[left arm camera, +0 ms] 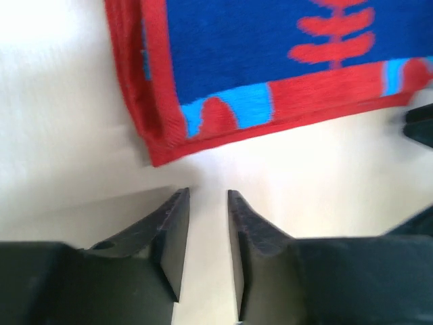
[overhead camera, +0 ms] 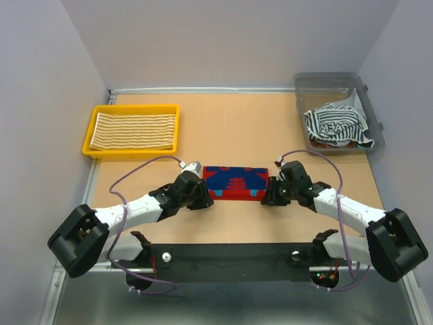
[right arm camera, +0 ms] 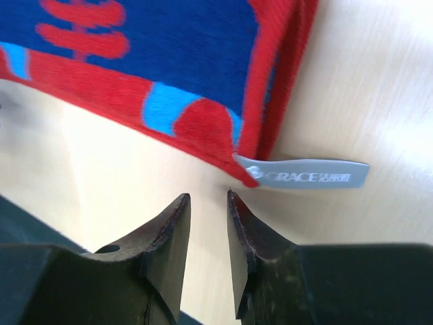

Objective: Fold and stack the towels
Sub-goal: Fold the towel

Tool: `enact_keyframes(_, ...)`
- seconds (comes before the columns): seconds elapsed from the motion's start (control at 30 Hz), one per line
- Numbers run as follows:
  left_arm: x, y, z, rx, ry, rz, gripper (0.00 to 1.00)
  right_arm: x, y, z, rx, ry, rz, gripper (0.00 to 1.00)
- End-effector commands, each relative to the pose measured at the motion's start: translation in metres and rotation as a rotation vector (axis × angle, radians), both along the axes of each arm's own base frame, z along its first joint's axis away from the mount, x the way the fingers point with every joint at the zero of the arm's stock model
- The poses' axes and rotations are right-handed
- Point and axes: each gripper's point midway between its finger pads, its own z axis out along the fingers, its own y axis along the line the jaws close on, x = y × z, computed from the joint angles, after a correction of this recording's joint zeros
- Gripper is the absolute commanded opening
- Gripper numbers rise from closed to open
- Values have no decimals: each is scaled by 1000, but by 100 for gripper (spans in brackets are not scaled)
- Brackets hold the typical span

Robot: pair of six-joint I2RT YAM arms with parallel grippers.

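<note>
A folded red and blue towel (overhead camera: 235,183) lies flat on the tabletop (overhead camera: 237,128), midway between the left and right edges and nearer the front edge than the back. The left tool (left arm camera: 208,193) sits at the towel's left end. Its two fingers are a narrow gap apart with nothing between them, and their tips are just short of the towel's corner. The right tool (right arm camera: 208,195) sits at the right end, likewise slightly parted and empty, just short of the corner where a grey tag (right arm camera: 311,177) sticks out. In the far left corner, a yellow tray (overhead camera: 132,107) holds a yellow-striped towel (overhead camera: 132,131) laid flat. In the far right corner, a clear bin (overhead camera: 325,81) holds a crumpled black and white striped towel (overhead camera: 336,125).
</note>
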Motion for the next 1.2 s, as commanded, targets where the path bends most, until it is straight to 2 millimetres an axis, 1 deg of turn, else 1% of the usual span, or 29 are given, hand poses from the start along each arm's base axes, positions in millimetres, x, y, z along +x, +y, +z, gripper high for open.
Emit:
enact_keyframes(0.0, 23, -3, 47, -84, -131, 96, 58, 25, 9, 42, 66, -162, -29, 34)
enact_keyframes(0.03, 26, 0, 50, -70, -144, 115, 62, 31, 6, 49, 59, -187, -57, 35)
enact_keyframes(0.07, 32, 1, 59, -64, -167, 127, 63, 36, 3, 55, 49, -216, -88, 36)
enact_keyframes(0.1, 36, 8, 59, -29, -177, 160, 63, 43, 0, 61, 38, -234, -123, 36)
enact_keyframes(0.13, 40, 8, 62, -25, -189, 168, 63, 50, -10, 59, -9, -247, -176, 36)
enact_keyframes(0.17, 42, 10, 63, -10, -189, 177, 63, 53, -14, 57, -33, -242, -200, 36)
enact_keyframes(0.2, 45, 12, 60, 7, -185, 187, 63, 56, -16, 57, -43, -237, -220, 36)
enact_keyframes(0.27, 50, 12, 59, 21, -187, 196, 61, 59, -23, 49, -83, -222, -261, 36)
enact_keyframes(0.3, 52, 14, 52, 51, -178, 198, 60, 60, -22, 46, -87, -205, -273, 36)
enact_keyframes(0.37, 55, 14, 47, 72, -174, 201, 59, 61, -22, 41, -94, -185, -280, 36)
enact_keyframes(0.4, 57, 13, 45, 85, -169, 202, 57, 62, -22, 40, -99, -183, -285, 36)
enact_keyframes(0.53, 64, 10, 41, 106, -172, 199, 55, 68, -24, 36, -124, -179, -300, 36)
enact_keyframes(0.73, 66, 7, 31, 137, -150, 176, 48, 67, -19, 25, -127, -148, -269, 32)
enact_keyframes(0.8, 69, 2, 33, 122, -160, 168, 46, 66, -17, 22, -123, -147, -257, 30)
enact_keyframes(0.97, 69, -1, 30, 125, -153, 154, 38, 68, -11, 28, -101, -165, -222, 28)
enact_keyframes(1.0, 70, -2, 30, 126, -154, 150, 32, 66, -6, 29, -80, -154, -203, 28)
enact_keyframes(1.17, 71, -5, 33, 119, -158, 139, 30, 67, -1, 33, -63, -158, -177, 28)
